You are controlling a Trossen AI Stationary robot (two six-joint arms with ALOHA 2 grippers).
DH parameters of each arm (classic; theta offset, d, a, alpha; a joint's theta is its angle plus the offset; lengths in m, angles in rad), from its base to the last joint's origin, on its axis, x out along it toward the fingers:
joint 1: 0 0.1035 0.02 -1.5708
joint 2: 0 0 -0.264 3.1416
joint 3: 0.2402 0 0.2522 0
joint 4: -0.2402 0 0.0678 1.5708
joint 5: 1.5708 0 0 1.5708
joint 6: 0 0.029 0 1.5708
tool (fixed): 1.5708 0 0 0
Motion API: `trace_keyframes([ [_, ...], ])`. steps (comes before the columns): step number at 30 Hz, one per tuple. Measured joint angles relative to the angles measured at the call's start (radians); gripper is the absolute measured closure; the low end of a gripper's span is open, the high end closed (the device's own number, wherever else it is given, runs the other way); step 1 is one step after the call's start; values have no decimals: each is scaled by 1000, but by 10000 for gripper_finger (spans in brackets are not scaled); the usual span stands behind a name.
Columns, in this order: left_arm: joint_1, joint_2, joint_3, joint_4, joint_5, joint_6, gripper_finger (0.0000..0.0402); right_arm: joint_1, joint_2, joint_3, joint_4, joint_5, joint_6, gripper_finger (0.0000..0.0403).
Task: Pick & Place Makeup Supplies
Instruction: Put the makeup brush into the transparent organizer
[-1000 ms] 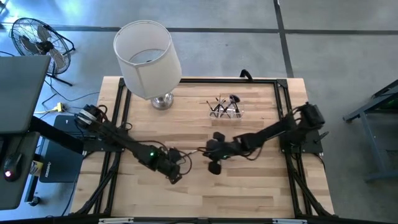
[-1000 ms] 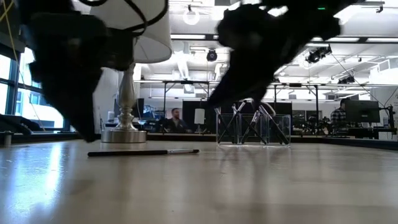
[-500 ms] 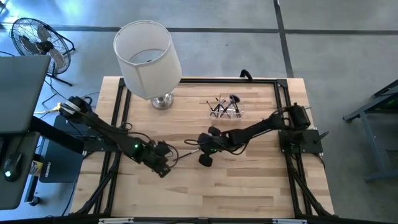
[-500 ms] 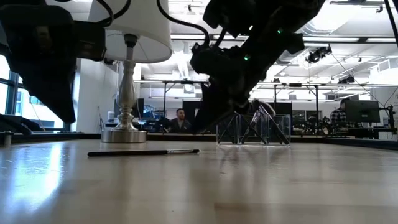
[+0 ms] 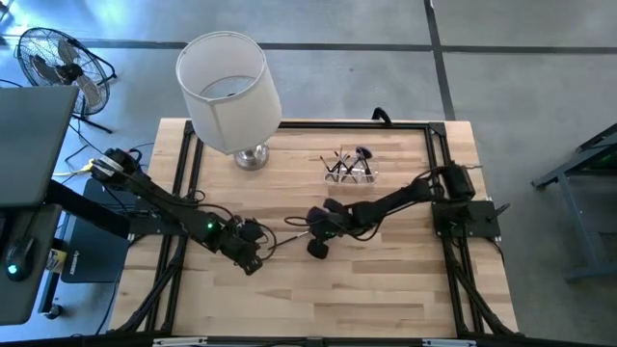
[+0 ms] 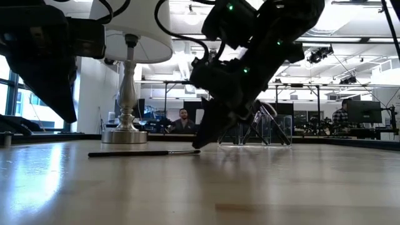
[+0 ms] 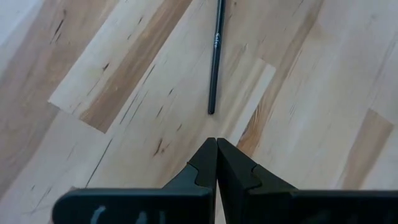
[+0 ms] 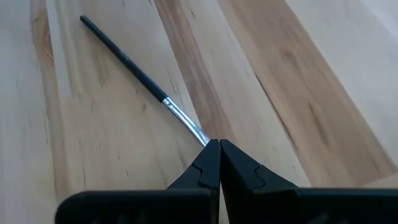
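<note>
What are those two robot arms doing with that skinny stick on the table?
That stick is a thin makeup brush lying flat on the wooden table. The right gripper is down at its silver end with jaws shut, not holding it. The left gripper waits near the dark end, jaws shut too. Other brushes already stand in a clear holder near the lamp.

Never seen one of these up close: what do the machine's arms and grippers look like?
Two slim black jointed arms with loose black cables and small green lights. Left gripper and right gripper each have two flat, dark, wedge-shaped fingers on a black crossbar.
</note>
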Motion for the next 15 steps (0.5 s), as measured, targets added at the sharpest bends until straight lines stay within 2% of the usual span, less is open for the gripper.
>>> trace_keyframes([
  [15, 0, 0, 0, 52, 12, -2, 401, 0, 32, 2, 21, -11, 11, 403],
])
